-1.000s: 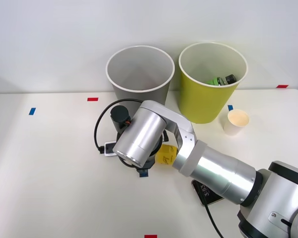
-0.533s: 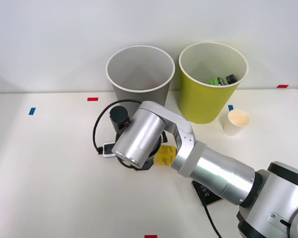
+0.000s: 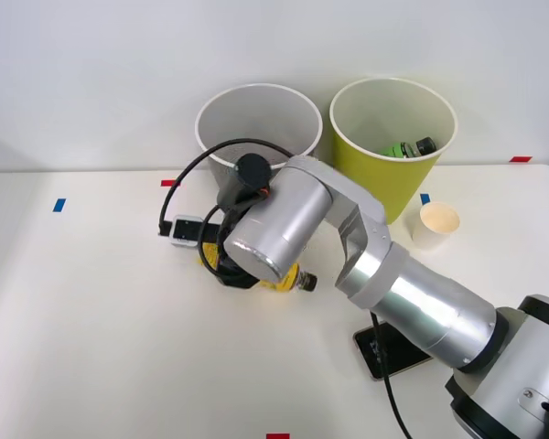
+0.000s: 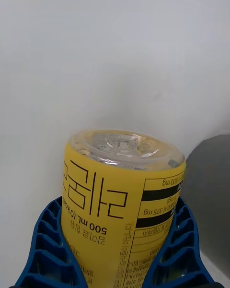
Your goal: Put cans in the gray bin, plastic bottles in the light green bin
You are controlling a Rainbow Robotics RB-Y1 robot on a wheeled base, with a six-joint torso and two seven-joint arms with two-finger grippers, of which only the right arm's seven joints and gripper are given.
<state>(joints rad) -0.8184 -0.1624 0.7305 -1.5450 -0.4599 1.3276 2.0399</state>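
Note:
My right gripper [image 4: 115, 237] is shut on a plastic bottle [image 4: 120, 197] with a yellow printed label. Its blue ribbed fingers [image 4: 45, 245] press on both sides, and the bottle's clear base faces toward the camera. In the front view the bottle [image 3: 285, 277] pokes out under my wrist with its black cap pointing right, near the table in front of the gray bin [image 3: 258, 88]. The light green bin [image 3: 384, 187] stands to that bin's right and holds a green bottle [image 3: 407, 147] with a black cap. No cans are in view.
A white paper cup [image 3: 436, 225] stands right of the light green bin. A black phone [image 3: 384, 352] lies on the table under my forearm. Small red and blue tape marks dot the white tabletop.
My wrist has swung back and left toward the gray bin, carrying the yellow bottle with it. The bottle's black cap now shows on the right.

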